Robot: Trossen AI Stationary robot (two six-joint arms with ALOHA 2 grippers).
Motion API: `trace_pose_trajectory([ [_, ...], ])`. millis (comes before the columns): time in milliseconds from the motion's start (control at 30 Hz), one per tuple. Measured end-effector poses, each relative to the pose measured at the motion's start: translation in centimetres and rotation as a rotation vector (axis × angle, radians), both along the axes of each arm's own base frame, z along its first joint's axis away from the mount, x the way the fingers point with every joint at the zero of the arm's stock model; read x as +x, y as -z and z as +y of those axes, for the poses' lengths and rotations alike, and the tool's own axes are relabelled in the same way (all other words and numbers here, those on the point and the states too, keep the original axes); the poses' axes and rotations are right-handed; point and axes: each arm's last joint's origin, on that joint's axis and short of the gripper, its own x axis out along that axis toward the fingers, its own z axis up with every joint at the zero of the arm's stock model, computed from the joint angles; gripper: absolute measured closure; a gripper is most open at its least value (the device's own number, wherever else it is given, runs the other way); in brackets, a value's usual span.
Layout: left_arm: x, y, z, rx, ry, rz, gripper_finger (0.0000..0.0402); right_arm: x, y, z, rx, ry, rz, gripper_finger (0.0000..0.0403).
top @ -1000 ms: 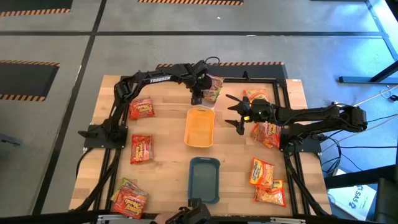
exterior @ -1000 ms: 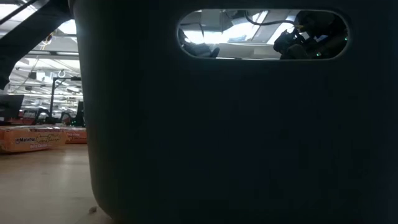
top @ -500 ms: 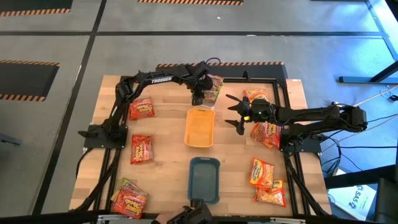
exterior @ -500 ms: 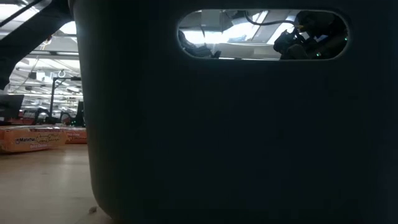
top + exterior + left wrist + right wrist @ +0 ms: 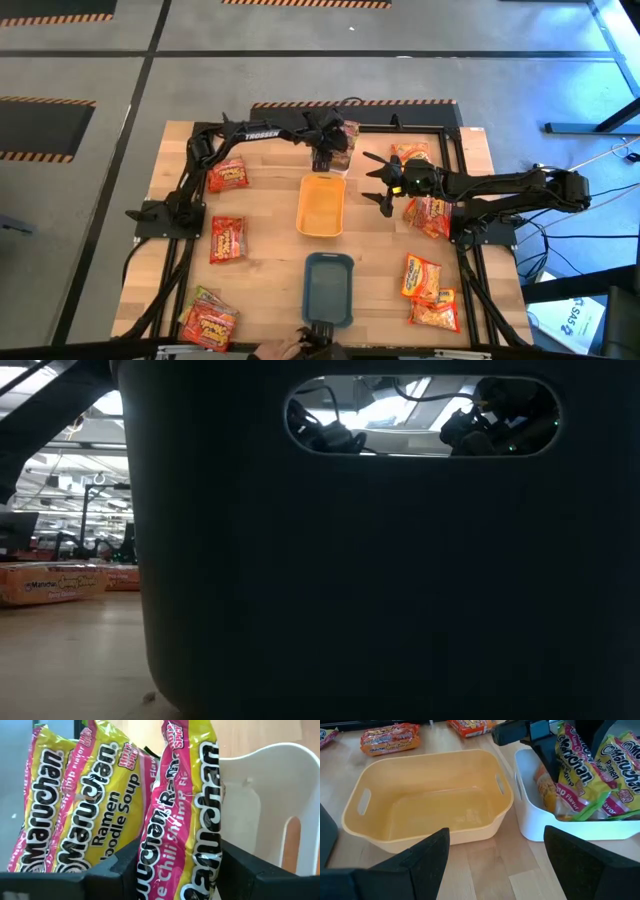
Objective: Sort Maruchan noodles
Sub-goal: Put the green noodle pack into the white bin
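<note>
Left gripper (image 5: 327, 152) has a green-pink packet (image 5: 185, 820) between its jaws at the white tray (image 5: 570, 827); grip unclear. Right gripper (image 5: 378, 183) is waiting beside the orange tray (image 5: 321, 205), jaws released.

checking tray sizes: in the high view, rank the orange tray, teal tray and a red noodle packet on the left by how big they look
1. teal tray and orange tray: look about alike, too close to rank.
2. red noodle packet: clearly smallest.

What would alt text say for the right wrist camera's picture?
An empty orange plastic tray sits on the wooden table beside a white plastic tray holding green-pink Maruchan noodle packets, where the left gripper reaches in.
</note>
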Motion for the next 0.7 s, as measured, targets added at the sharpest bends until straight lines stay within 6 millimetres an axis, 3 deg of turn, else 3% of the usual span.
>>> trace_pose_trajectory([
  [167, 0.0, -0.5, -0.1, 0.013, -0.017, 0.017, 0.0207, 0.0, 0.0, 0.0, -0.002, -0.002, 0.001, 0.0096],
  [500, 0.4, -3.6, 0.1, 0.024, -0.022, -0.012, 0.0207, 0.0, 0.0, 0.0, -0.002, -0.002, 0.004, 0.0096],
  [700, 0.3, -4.0, 0.0, 0.007, -0.050, -0.009, 0.0207, 0.0, 0.0, 0.0, -0.002, -0.002, 0.005, 0.0096],
])
